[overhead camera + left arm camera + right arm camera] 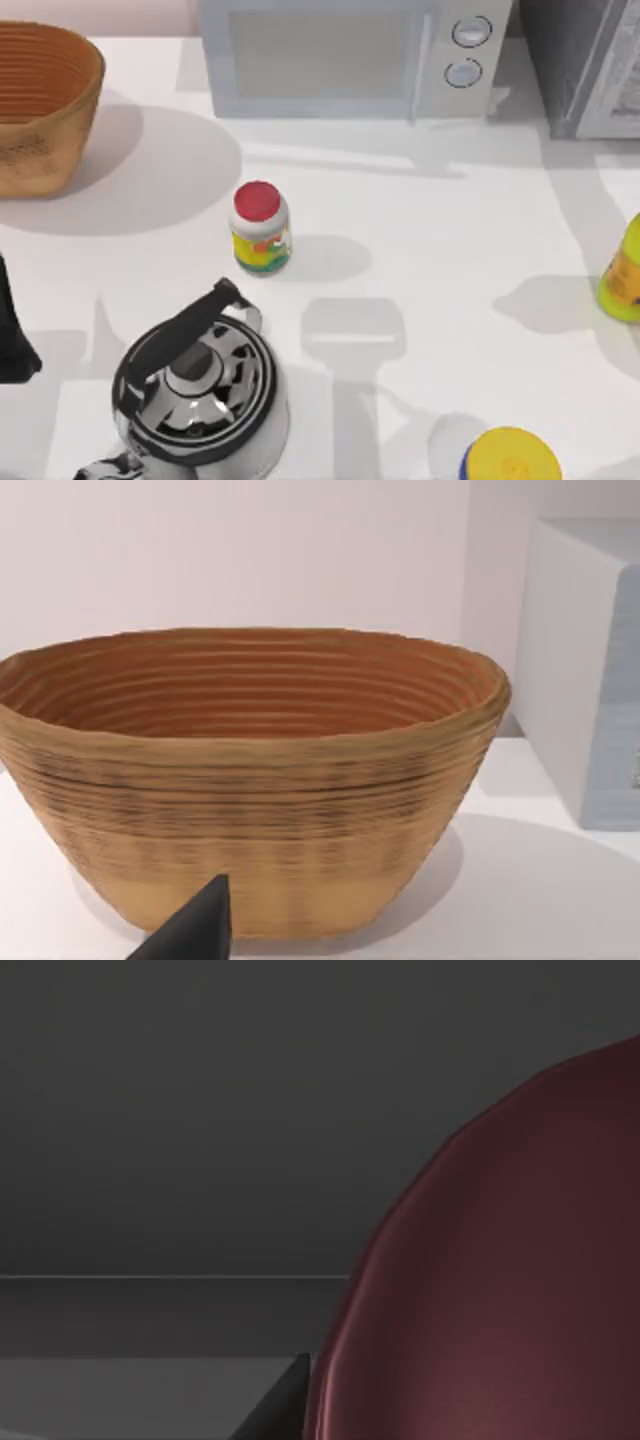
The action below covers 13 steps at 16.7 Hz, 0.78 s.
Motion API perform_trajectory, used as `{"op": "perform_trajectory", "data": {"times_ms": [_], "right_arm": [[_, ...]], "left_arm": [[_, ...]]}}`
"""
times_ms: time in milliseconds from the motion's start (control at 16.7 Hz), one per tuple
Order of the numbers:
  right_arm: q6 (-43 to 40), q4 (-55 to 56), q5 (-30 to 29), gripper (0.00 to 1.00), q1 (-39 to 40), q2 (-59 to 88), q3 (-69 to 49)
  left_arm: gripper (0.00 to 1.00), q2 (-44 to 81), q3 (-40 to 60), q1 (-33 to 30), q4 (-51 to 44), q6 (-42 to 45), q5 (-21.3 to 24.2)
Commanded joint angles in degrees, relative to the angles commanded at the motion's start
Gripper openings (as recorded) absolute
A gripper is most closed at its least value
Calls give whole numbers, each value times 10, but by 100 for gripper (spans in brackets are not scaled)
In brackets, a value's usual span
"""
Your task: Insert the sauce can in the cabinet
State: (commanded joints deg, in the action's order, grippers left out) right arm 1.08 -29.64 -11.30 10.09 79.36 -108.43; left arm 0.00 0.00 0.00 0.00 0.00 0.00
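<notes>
Sauce can point(500, 1280): maroon lid close up in right wrist view, dark grey cabinet interior point(200, 1110) behind it, dark fingertip point(285, 1400) just beside lid. Right jaws: can't tell if gripping.
Cabinet point(580, 60) right of microwave point(350, 55).
Left arm point(12, 330) parked at table's left edge, left of kettle point(200, 390); fingertip point(195, 930) faces wicker basket point(250, 780); jaw state can't tell.
Red-lidded jar point(260, 228) in front of microwave.

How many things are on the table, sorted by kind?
Jars and cans: 3, red-lidded jar, yellow-lidded can, yellow-green one
Kettle: 1
Basket: 1
Microwave: 1
Cabinet: 1
Total: 7
</notes>
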Motion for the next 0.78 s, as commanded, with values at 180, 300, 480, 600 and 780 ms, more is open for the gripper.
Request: {"op": "perform_trajectory", "data": {"times_ms": [180,300,480,600,780], "right_arm": [[0,9,2,0,-18,62,-54],[1,14,5,0,-27,114,-96],[0,21,18,0,-33,197,-148],[0,28,30,0,-36,240,-190],[0,43,42,0,-41,275,-230]], "left_arm": [[100,0,0,0,0,0,0],[100,0,0,0,0,0,0],[100,0,0,0,0,0,0],[100,0,0,0,0,0,0],[100,0,0,0,0,0,0]]}}
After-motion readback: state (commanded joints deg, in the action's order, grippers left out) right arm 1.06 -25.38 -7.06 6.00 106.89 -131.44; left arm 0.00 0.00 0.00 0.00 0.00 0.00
